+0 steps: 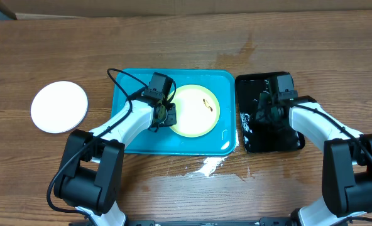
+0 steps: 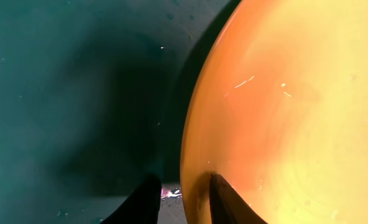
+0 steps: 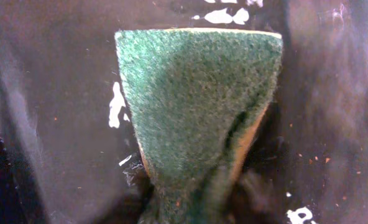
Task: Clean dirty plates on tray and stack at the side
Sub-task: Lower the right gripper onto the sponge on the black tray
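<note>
"What's the count?"

"Two plates. One yellow-green plate [image 1: 198,116] on the blue tray [image 1: 126,94], its rim between the left gripper's open fingers. One white plate [image 1: 59,107] sits on the table [image 1: 173,37]."

"And the right gripper [image 1: 263,105]?"

"Squeezing one green sponge [image 3: 196,99] over the black tray [image 1: 252,141]."

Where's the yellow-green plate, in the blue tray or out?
In. The yellow-green plate lies flat inside the turquoise tray, on its right half.

A robotics lab bench: a left arm [image 1: 120,125] and a right arm [image 1: 318,122], black-and-white, stand at a wood-grain worktop [image 1: 173,37] set with a turquoise tray [image 1: 126,141], black tray [image 1: 249,85], yellow-green plate [image 1: 195,116], white plate [image 1: 59,107] and green sponge [image 3: 196,106].
</note>
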You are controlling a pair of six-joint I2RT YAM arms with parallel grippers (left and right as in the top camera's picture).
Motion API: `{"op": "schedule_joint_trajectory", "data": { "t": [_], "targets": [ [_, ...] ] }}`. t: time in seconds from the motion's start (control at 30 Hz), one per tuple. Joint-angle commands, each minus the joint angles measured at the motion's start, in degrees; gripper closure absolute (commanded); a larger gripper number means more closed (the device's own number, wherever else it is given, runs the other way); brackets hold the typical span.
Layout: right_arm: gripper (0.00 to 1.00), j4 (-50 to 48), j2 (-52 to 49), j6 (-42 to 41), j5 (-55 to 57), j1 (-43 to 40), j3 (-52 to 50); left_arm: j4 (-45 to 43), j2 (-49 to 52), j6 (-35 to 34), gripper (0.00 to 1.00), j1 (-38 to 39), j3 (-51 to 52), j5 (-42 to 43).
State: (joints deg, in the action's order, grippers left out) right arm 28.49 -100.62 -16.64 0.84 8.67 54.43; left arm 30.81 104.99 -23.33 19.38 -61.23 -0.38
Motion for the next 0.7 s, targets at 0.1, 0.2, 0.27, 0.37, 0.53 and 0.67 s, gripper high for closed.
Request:
{"op": "schedule_joint_trajectory", "data": {
  "t": [0.1,0.2,0.27,0.37,0.53,0.67],
  "targets": [
    [0.3,-4.59,-0.68,0.66,1.07,0.04,1.51,0.7,-0.13,1.73,0.68,-0.61,0.22,-2.78],
    [0.29,-8.7,-1.22,2.14,1.25,0.07,1.49,0.76,-0.13,1.7,0.67,-0.61,0.22,-2.78],
    [0.3,-10.21,-2.05,2.1,1.25,0.07,1.44,1.01,-0.13,1.7,0.67,-0.61,0.22,-2.78],
    [0.29,-11.43,-3.8,2.08,1.25,0.07,1.44,1.73,-0.13,1.7,0.66,-0.61,0.22,-2.75],
    [0.31,-13.88,-4.98,2.12,1.68,0.07,1.46,1.92,-0.13,1.7,0.67,-0.61,0.22,-2.78],
    [0.47,-17.77,-4.98,3.06,1.66,0.07,1.46,1.97,-0.13,1.68,0.66,-0.61,0.22,-2.78]
  ]
}}
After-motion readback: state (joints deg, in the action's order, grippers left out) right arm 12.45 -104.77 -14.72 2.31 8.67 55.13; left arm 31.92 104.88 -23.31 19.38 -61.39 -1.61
